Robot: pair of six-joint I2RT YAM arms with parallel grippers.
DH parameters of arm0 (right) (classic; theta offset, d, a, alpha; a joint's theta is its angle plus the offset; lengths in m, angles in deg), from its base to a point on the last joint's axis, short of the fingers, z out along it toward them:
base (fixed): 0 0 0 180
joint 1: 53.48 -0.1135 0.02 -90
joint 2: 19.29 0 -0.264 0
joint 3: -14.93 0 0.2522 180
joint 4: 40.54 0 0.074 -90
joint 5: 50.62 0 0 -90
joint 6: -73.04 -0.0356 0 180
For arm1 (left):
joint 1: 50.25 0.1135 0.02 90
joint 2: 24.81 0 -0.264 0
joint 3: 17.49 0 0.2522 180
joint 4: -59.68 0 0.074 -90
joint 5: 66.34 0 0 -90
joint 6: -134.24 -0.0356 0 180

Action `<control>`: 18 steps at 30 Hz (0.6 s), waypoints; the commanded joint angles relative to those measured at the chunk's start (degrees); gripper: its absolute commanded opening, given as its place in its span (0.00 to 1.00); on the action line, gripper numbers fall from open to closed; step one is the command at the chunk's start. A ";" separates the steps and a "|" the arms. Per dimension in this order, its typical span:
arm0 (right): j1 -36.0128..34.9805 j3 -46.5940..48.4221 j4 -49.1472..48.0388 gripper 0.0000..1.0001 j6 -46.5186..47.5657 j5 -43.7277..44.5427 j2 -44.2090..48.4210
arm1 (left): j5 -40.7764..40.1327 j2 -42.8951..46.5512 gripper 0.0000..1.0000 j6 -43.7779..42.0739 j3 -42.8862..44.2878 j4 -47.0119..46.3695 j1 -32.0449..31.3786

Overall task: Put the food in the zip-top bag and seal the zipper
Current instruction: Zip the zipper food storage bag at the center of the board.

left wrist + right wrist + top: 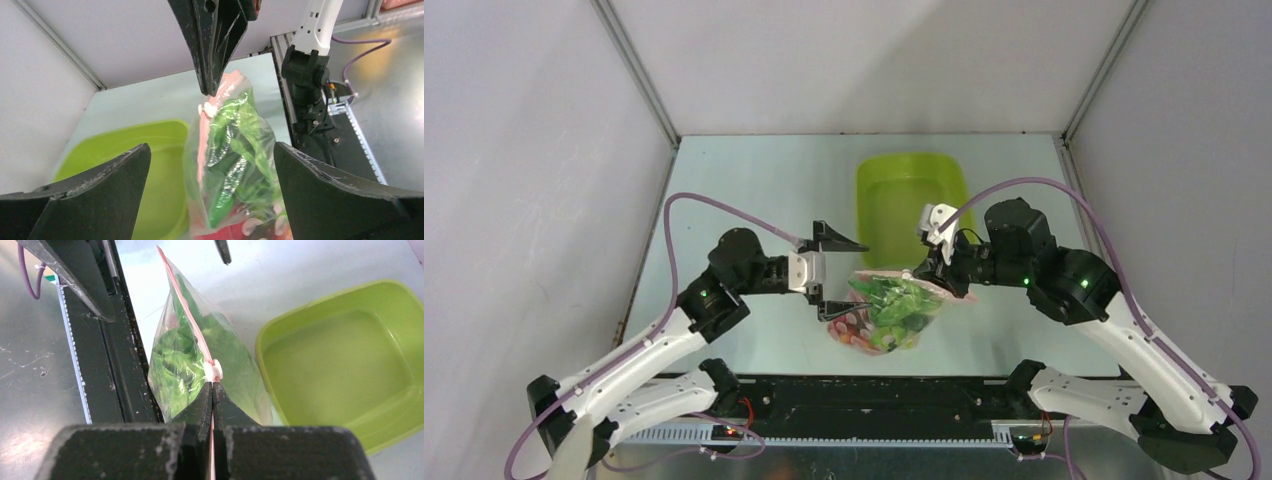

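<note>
Here, my right gripper (212,390) pinches the pink zipper (186,305), dangling the floppy zip-top bag (904,335), heavy with food (892,300), just nearside of the green tray (864,185). My left gripper (852,277) gapes wide beside the bag. I'd grip the stiffer strip, not the slippery film.

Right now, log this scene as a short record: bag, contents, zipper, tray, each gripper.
bag: clear zip-top bag, held up by its top edge, beside the tray
contents: leafy green lettuce on top, small red pieces at the bottom
zipper: pink zipper strip with a white slider; sealed or not, cannot tell
tray: lime-green tray, no food visible in it
right gripper: shut on the zipper strip, just behind the slider
left gripper: open, facing the bag, gripping nothing
</note>
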 commanded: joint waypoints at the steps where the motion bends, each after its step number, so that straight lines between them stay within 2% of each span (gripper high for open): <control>1: -0.38 -0.12 -3.50 0.00 2.27 -3.24 -0.81 | 2.60 -2.09 1.00 -12.15 7.15 9.14 0.23; 6: -0.37 -0.20 -3.42 0.01 2.35 -3.62 -1.56 | 4.97 -9.44 1.00 -24.22 16.61 25.96 0.23; 10: -0.39 -0.15 -2.95 0.09 2.27 -3.03 -2.26 | 8.19 -15.56 1.00 -31.38 25.37 36.96 0.24; 13: -0.35 -0.20 -2.95 0.11 1.84 -2.67 -2.46 | 10.21 -19.69 0.98 -36.55 28.96 45.48 0.14; 16: -0.39 -0.21 -3.15 0.12 1.51 -2.51 -2.16 | 11.47 -21.49 0.93 -39.61 30.76 49.28 0.02; 18: -0.42 -0.22 -3.24 0.12 1.26 -2.20 -2.11 | 12.46 -22.08 0.87 -39.23 30.82 49.49 -0.15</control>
